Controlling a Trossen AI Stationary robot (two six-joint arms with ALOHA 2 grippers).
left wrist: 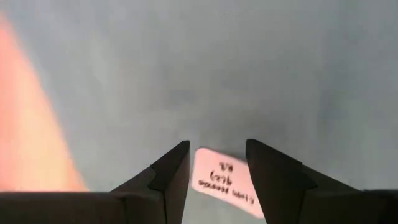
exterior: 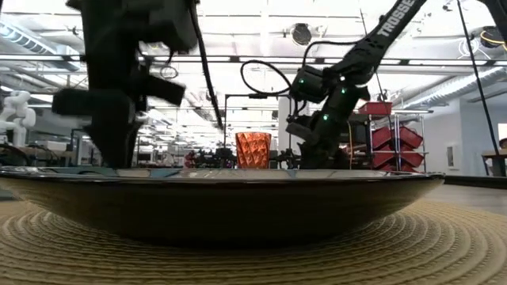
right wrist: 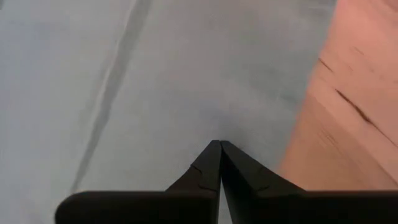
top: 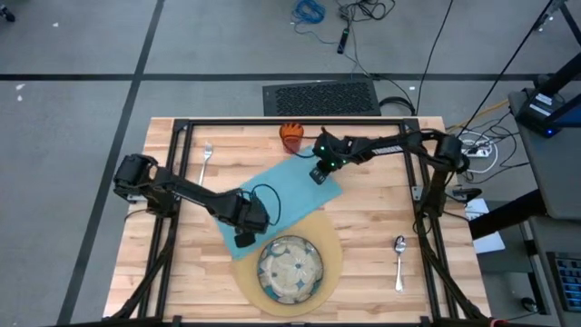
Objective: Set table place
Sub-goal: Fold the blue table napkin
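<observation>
Filling the low view right in front of you, the dish (exterior: 230, 202) sits on the woven mat (exterior: 444, 249) and blocks most of the table behind it; only the orange cup (exterior: 253, 150) and both arms rise above its rim.

From the high view you see the teal napkin (top: 272, 195) lying diagonally mid-table, one corner reaching the mat (top: 334, 259). Your left gripper (top: 245, 238) is down at that near corner, your right gripper (top: 319, 175) at the far corner beside the cup (top: 291, 136). Off to the sides lie the fork (top: 206, 159) and the spoon (top: 398, 259), both well apart from the napkin. I cannot find the knife.

In the left wrist view, your fingers (left wrist: 171, 180) stand narrowly apart over the cloth, a white label (left wrist: 225, 182) between them.

In the right wrist view, your fingertips (right wrist: 211, 165) are pressed together on the napkin (right wrist: 186, 81), table (right wrist: 354, 118) wood alongside; whether cloth is pinched between them is hard to tell.
</observation>
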